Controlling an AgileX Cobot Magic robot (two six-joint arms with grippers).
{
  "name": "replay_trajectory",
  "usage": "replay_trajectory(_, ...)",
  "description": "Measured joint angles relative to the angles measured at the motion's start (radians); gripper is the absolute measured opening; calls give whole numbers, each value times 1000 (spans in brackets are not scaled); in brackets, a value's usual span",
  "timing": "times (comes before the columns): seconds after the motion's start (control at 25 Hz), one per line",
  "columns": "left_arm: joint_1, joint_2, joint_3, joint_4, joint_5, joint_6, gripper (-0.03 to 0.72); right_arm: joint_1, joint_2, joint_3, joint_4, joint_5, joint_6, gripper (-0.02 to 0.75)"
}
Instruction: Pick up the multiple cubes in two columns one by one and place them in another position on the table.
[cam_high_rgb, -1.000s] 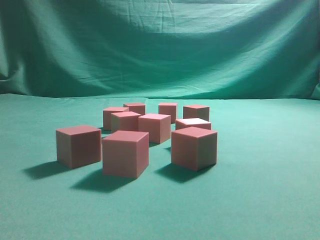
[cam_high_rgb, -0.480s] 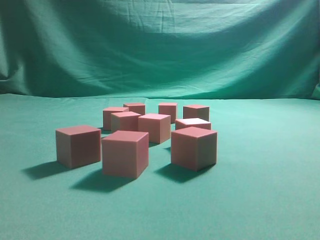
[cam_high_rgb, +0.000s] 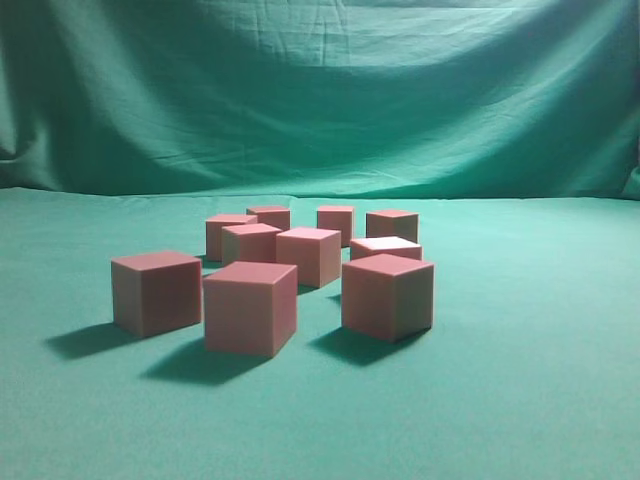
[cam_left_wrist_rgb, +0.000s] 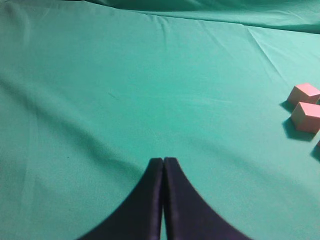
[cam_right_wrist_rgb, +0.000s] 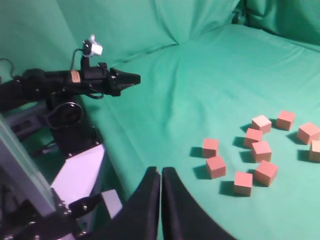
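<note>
Several pinkish-red cubes stand in a loose cluster on the green table; no arm shows in the exterior view. In the left wrist view my left gripper is shut and empty over bare cloth, with three cubes far off at the right edge. In the right wrist view my right gripper is shut and empty, held high, with the cubes spread on the cloth to its right. The other arm's gripper also shows there, shut, at the upper left.
A draped green backdrop hangs behind the table. In the right wrist view the left arm, its base and a white stand sit beyond the table's left edge.
</note>
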Motion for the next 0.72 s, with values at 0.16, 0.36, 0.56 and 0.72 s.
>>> replay_trajectory(0.16, 0, 0, 0, 0, 0, 0, 0, -71, -27, 110, -26, -159, 0, 0)
replay_trajectory(0.36, 0, 0, 0, 0, 0, 0, 0, -260, -44, 251, -75, -377, 0, 0)
replay_trajectory(0.56, 0, 0, 0, 0, 0, 0, 0, -420, -46, 404, -175, -534, 0, 0)
replay_trajectory(0.72, 0, 0, 0, 0, 0, 0, 0, -522, -59, 515, -220, -569, 0, 0)
